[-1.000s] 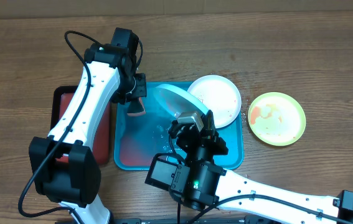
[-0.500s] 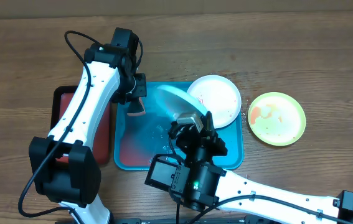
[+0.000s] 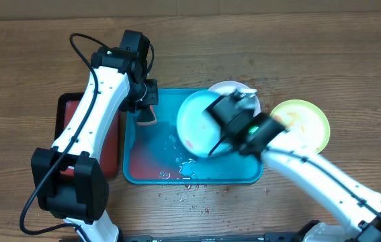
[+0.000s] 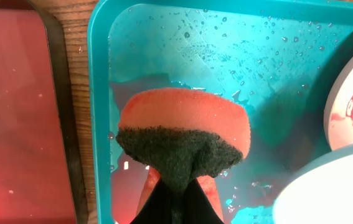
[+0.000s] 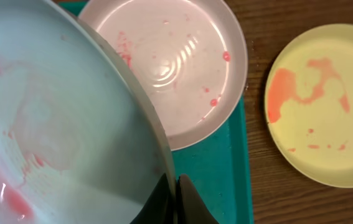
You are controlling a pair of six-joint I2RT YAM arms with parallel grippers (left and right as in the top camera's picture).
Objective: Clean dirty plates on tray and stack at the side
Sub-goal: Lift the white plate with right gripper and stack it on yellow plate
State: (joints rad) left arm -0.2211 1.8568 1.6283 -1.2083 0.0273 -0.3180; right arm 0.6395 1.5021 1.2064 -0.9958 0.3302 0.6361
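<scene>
My right gripper (image 3: pixel 218 142) is shut on the rim of the pale mint plate (image 3: pixel 195 124) and holds it tilted over the turquoise tray (image 3: pixel 143 168). Pink sauce smears show on this plate in the right wrist view (image 5: pixel 51 124), with the fingers (image 5: pixel 175 186) pinching its edge. The white plate (image 3: pixel 238 91) lies at the tray's far right corner, with red specks (image 5: pixel 176 68). The yellow-green plate (image 3: pixel 309 128) lies on the table right of the tray, smeared orange (image 5: pixel 325 106). My left gripper (image 3: pixel 148 111) is shut on an orange sponge with a dark scrub face (image 4: pixel 182 134), held above the tray's left part.
A dark-red tray with a black rim (image 3: pixel 69 114) lies left of the turquoise tray (image 4: pixel 98 93). Water drops and puddles lie in the tray and on the wood in front of it (image 3: pixel 190 191). My right arm reaches across the table from the lower right.
My right arm has turned its gripper and lowered it over the tray's right half. The mint plate went from steeply tilted to flatter, face up. The left arm and sponge have not moved.
</scene>
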